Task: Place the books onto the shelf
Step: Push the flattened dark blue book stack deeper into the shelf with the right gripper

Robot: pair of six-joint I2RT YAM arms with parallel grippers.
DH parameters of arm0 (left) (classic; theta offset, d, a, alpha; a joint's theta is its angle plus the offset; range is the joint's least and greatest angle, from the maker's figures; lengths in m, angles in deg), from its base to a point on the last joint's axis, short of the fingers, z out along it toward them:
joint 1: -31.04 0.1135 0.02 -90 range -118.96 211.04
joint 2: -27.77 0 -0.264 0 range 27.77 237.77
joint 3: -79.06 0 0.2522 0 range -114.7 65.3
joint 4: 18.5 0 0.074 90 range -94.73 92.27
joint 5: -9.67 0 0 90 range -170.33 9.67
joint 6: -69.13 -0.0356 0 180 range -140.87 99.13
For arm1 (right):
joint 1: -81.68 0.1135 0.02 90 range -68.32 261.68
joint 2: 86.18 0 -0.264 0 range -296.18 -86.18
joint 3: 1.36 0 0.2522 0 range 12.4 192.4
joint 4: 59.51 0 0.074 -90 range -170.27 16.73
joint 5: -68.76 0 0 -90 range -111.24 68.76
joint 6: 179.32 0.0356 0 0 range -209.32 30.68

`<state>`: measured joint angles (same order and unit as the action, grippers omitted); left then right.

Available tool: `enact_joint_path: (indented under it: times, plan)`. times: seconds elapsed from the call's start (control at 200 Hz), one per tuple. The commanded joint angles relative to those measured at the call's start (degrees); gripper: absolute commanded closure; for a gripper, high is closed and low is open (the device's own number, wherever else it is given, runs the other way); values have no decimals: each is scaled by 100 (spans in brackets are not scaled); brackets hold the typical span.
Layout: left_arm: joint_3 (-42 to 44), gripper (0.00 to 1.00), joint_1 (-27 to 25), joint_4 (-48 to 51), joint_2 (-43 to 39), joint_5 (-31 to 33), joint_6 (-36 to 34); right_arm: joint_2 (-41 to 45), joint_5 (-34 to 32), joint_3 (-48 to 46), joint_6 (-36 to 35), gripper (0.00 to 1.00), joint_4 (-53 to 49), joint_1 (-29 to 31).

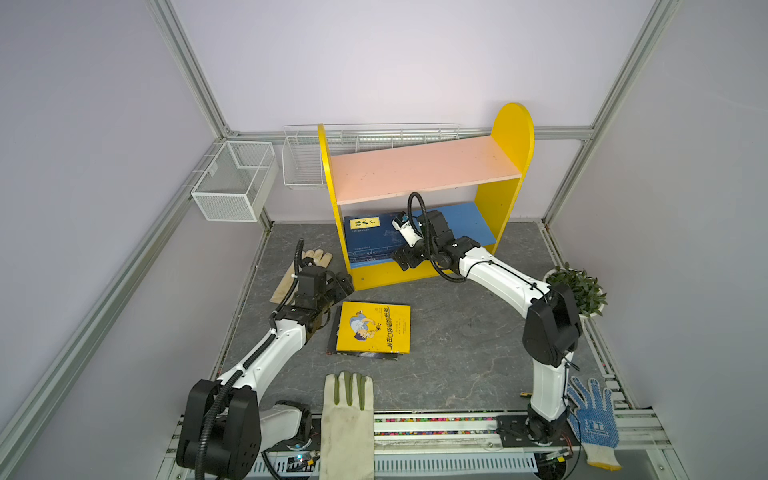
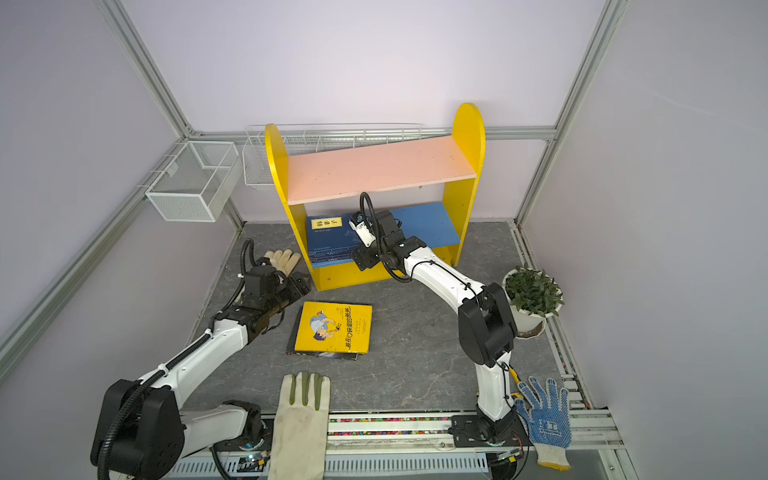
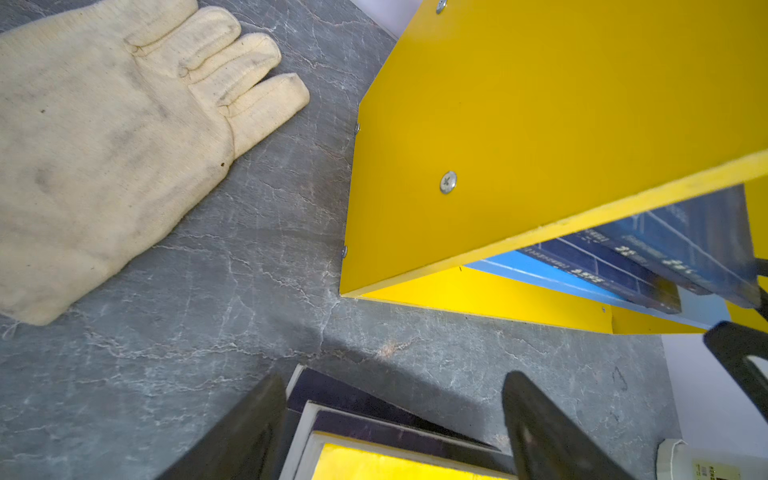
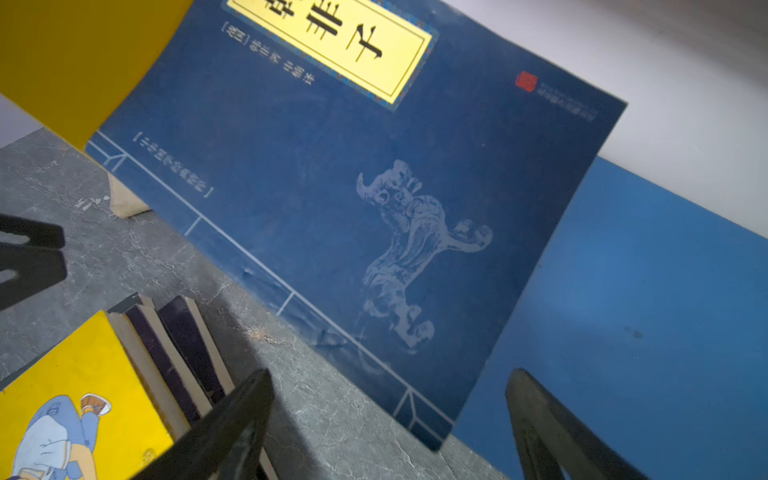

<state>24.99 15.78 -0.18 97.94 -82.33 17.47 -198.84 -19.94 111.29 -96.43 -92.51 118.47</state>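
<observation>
The right gripper (image 1: 402, 261) is wide open and empty. It is at the near edge of the blue lower board (image 1: 469, 224) of the shelf (image 1: 512, 137). The navy books (image 1: 370, 243) lie flat in a stack on the left part of that board, just left of the fingers and beyond them. The left gripper (image 1: 341, 287) is also wide open and empty. It is over the far left corner of the stack topped by the yellow book (image 1: 374, 328), which lies on the table (image 1: 457, 353).

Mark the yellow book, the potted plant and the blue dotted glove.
yellow book (image 1: 372, 328), in a top view, on the middle of its front cover.
potted plant (image 1: 582, 291), in a top view, on its green leaves.
blue dotted glove (image 1: 594, 428), in a top view, on its palm.
</observation>
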Motion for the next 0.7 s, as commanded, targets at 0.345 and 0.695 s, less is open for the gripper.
enact_joint_path:
  times: [0.345, 0.695]
  plan:
    - [-192, 18, -2, -124, 73, -64, 33, -71, 149, 456, -772, 9, -187, 94]
    - [-199, 18, -2, -95, 76, -26, 9, -432, -572, 879, -2084, 9, -577, 453]
